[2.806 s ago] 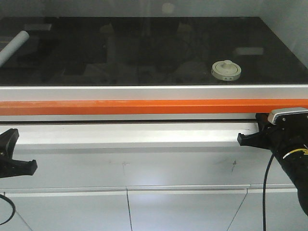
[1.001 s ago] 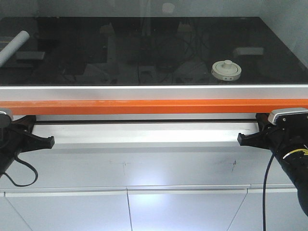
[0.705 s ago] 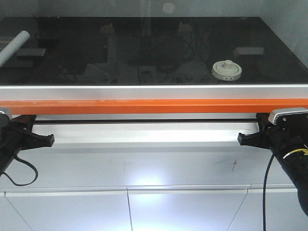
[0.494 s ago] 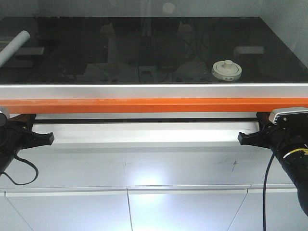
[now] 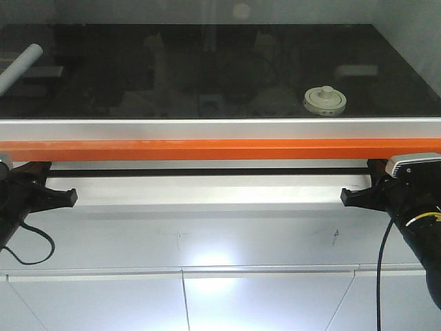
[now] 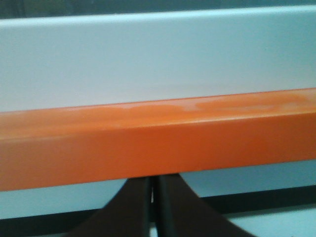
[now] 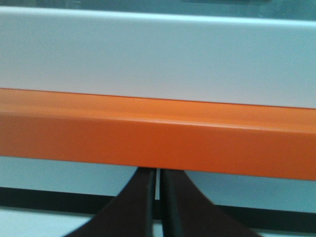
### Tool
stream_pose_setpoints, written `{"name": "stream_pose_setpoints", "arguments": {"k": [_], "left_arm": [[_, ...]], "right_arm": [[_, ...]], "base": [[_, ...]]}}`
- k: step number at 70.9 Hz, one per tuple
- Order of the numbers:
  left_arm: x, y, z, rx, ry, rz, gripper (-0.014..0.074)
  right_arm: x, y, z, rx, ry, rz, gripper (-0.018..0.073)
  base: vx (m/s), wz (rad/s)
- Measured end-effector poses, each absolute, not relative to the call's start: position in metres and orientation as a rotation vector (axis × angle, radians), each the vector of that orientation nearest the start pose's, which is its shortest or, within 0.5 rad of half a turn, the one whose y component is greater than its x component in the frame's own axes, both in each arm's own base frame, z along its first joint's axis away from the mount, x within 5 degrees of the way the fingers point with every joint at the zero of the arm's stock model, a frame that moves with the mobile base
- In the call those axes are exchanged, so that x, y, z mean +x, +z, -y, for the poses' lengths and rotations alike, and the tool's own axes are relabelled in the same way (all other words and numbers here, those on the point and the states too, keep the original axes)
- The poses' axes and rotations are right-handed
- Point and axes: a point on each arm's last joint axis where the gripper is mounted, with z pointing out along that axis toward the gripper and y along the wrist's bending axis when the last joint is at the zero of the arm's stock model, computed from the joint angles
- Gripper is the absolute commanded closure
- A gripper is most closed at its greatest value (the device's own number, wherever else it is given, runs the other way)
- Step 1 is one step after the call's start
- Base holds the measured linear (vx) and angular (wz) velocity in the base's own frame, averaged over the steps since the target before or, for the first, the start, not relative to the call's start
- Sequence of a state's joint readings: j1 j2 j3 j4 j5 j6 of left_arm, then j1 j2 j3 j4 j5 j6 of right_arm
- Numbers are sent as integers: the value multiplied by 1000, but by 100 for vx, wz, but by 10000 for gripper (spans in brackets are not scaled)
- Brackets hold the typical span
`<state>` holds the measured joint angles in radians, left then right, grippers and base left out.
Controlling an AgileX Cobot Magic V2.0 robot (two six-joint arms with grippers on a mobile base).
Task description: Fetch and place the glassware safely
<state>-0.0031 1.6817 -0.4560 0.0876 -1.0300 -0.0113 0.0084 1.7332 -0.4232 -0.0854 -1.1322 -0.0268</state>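
Note:
The glassware, a small squat clear jar with a cream-white knobbed lid [image 5: 324, 101], stands on the dark worktop at the right, behind the glass sash. My left gripper [image 5: 40, 174] and right gripper [image 5: 376, 172] sit under the two ends of the orange bar [image 5: 207, 149] at the bottom of the sash. In the left wrist view my left gripper [image 6: 153, 183] is shut, its tips tucked under the orange bar [image 6: 158, 143]. In the right wrist view my right gripper [image 7: 159, 177] is shut too, under the bar [image 7: 158, 133]. Both hold nothing.
A white cylindrical tube [image 5: 21, 65] lies at the far left of the dark worktop [image 5: 172, 83]. The silver sash frame [image 5: 220, 129] runs across above the orange bar. White cabinet fronts [image 5: 220, 296] are below.
My left gripper has come across to the orange bar. Over the last second the bar and sash frame have risen slightly. The jar has not moved.

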Motion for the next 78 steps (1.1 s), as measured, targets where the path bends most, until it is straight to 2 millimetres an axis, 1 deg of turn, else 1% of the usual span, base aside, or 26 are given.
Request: {"name": "stream_pose_setpoints", "arguments": {"k": [18, 28, 61, 71, 78], "left_arm": [[281, 180, 7, 89, -34, -1698, 603], [280, 186, 7, 90, -31, -1689, 603], [275, 212, 7, 90, -28, -1590, 603], [278, 220, 7, 90, -26, -1563, 603], [284, 227, 7, 90, -23, -1551, 603]], "right_arm": [[278, 167, -9, -120, 18, -1666, 563], [280, 173, -9, -121, 16, -1656, 563], [278, 200, -9, -121, 9, -1574, 563], [283, 210, -10, -130, 7, -1553, 563], [287, 218, -11, -147, 6, -1546, 563]], "base": [[0, 0], [0, 0], [0, 0], [0, 0], [0, 0]]}}
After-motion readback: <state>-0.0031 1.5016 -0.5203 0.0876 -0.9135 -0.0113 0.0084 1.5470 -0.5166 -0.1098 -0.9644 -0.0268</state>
